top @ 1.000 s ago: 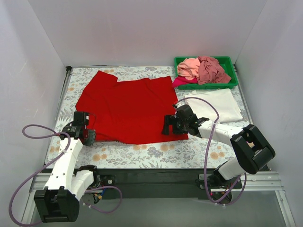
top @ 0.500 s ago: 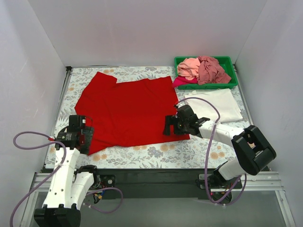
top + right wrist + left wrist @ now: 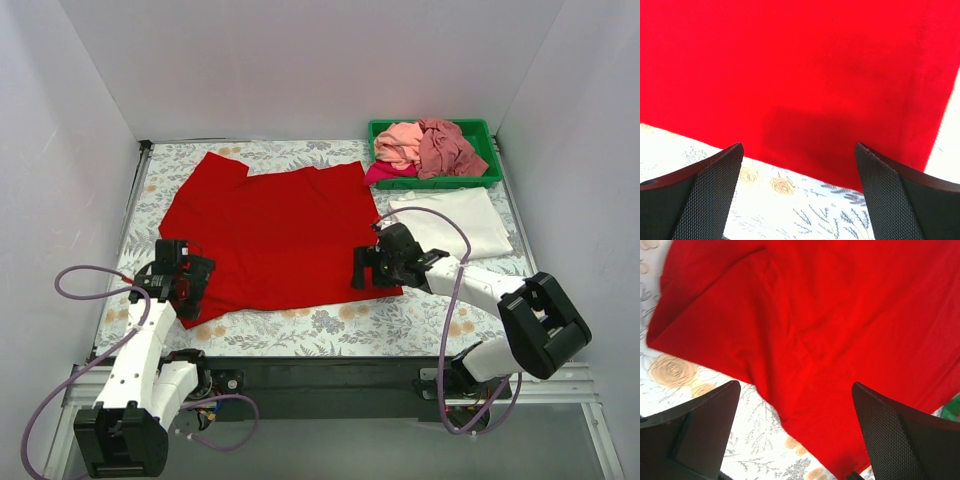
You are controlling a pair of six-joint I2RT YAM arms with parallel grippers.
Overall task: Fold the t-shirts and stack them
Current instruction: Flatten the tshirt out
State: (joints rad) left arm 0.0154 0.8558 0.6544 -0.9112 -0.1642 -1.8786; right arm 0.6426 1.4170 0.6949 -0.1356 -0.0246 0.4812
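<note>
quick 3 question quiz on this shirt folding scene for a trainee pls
1. True or false: the bright red cloth t-shirt lies spread out on the floral-patterned table.
2. The crumpled pink and rose cloth t-shirts sit in: A) a green plastic tray, B) a cardboard box, C) a wire basket.
3. Fill in: the left gripper and right gripper, both over the red shirt's near edge, are each ____.
Key: 1 true; 2 A; 3 open.
</note>
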